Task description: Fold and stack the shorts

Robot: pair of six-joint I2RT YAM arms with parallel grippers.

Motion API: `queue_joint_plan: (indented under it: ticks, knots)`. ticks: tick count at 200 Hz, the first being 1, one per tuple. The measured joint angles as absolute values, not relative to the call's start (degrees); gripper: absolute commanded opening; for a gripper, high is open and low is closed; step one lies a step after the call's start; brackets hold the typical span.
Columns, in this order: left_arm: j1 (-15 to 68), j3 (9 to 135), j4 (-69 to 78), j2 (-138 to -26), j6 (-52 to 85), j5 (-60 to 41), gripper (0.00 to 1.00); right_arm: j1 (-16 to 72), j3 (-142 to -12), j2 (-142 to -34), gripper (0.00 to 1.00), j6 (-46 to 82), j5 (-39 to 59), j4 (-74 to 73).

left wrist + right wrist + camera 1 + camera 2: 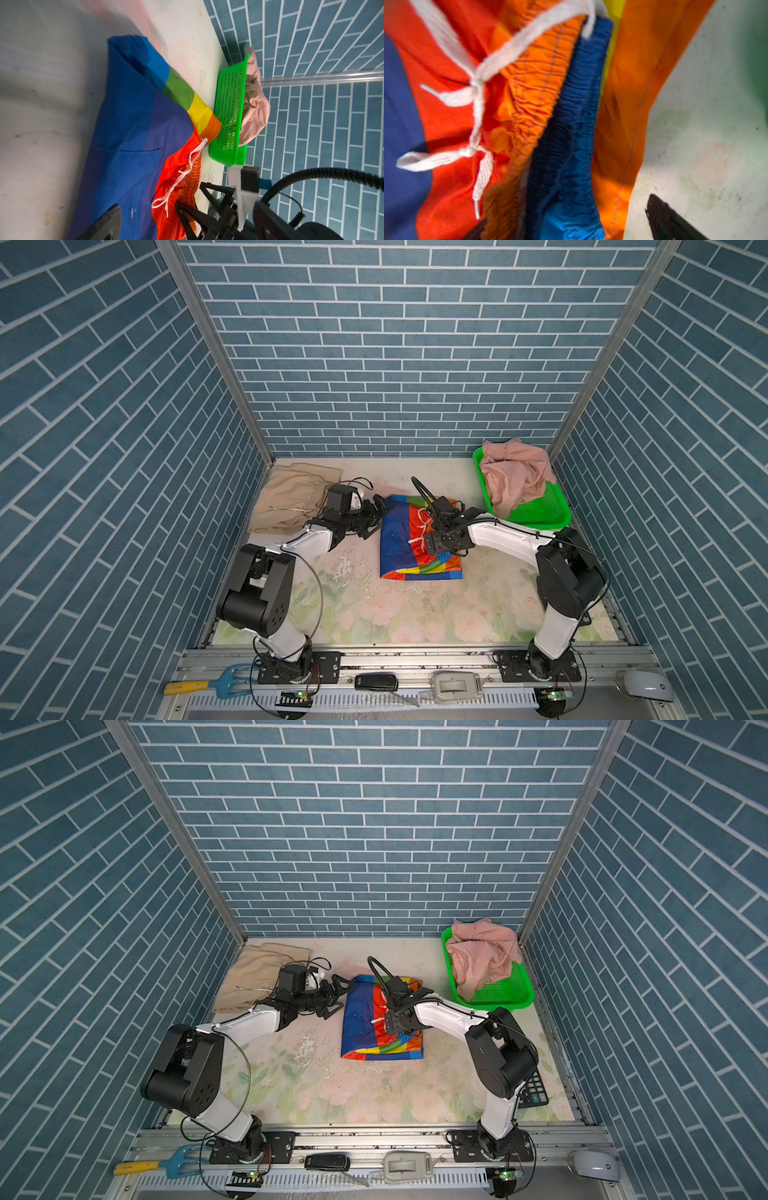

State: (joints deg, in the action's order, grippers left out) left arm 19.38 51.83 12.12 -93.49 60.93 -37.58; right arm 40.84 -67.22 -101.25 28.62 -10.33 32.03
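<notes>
You see shiny rainbow-striped shorts (400,541) folded flat on desk (374,614), white drawstring (419,532) on top. Left gripper (375,517), right gripper (430,545): jaws spread wide, holding nothing.

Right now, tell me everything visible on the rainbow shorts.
The rainbow shorts are thin, shiny fabric in blue, green, yellow, orange and red stripes, with a gathered elastic waistband and a knotted white drawstring. They lie flat in the middle of the table, seemingly folded into a rough rectangle. The open right gripper straddles the waistband. The open left gripper sits at the shorts' left-hand edge in a top view. Contact is unclear for either.
</notes>
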Motion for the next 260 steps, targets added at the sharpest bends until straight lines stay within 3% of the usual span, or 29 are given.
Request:
queue_joint_plan:
  ticks: [45,147,224,260]
  knots:
    - [25.6,51.8,15.8,-99.7,62.3,-37.1,1.00,36.7,-63.0,-100.3,0.99,29.8,-5.4,29.3]
    - [26.1,51.2,19.0,-106.0,61.0,-37.2,1.00,30.3,-64.1,-102.3,0.98,29.7,1.3,30.0]
    - [24.5,66.9,-6.9,-98.8,41.4,-31.2,1.00,29.5,-63.7,-89.8,0.98,29.7,5.6,28.6]
    - [24.3,67.0,-13.2,-95.9,35.0,-29.6,1.00,29.5,-63.7,-88.9,0.99,29.5,6.2,28.0]
